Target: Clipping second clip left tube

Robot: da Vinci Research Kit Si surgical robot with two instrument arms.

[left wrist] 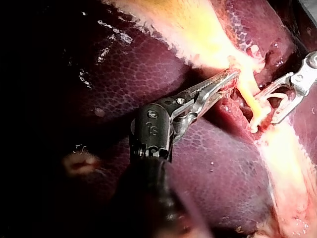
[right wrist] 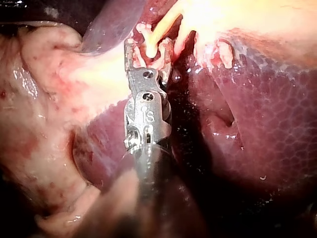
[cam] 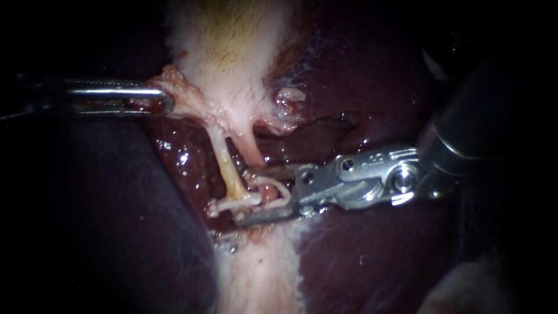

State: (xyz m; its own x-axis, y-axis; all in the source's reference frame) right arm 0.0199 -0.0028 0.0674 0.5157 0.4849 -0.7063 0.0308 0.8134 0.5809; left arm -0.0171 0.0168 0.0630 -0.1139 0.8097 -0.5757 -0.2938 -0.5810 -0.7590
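**Endoscope view.** The left tube (cam: 225, 163) is recorded as a thin, pale yellow cord hanging from the narrow end of the gallbladder (cam: 232, 52). Its long axis is steep, running down and slightly rightward away from the gallbladder. The right tube (cam: 249, 145), pinker, lies just beside it. The gallbladder is matt and whitish with a yellow centre. The liver (cam: 360, 87) is dark maroon and wet.

A closed clip (cam: 232, 204), white and bar-shaped, is seen crosswise at the tube end farthest from the gallbladder. The right instrument (cam: 241, 196), of bright metal, is held with its jaws apart. The far tube end and the closed clip lie within the gap. A loaded clip (cam: 278, 189), a white U-shaped loop, is seated touching both jaws. The left instrument (cam: 165, 100) is clamped on a ragged pink fringe at the gallbladder's edge.

**Left wrist view.** The left instrument (left wrist: 232, 75) has slim, serrated jaws, pinched on the gallbladder (left wrist: 208, 29) where it narrows. The left tube (left wrist: 246, 94) points away from the gallbladder toward the right instrument (left wrist: 267, 106). The loaded clip (left wrist: 277, 95) is seen in its parted jaws. The closed clip (left wrist: 256, 121) sits at the tube's far end. The liver (left wrist: 198, 163) shows a fine mottled grain.

**Right wrist view.** The left tube (right wrist: 161, 25) is seen entering between the jaws of the right instrument (right wrist: 148, 47), with its long axis slanting back toward the gallbladder (right wrist: 237, 15). The clips cannot be told apart here. The liver (right wrist: 267, 124) lies beside the shaft.
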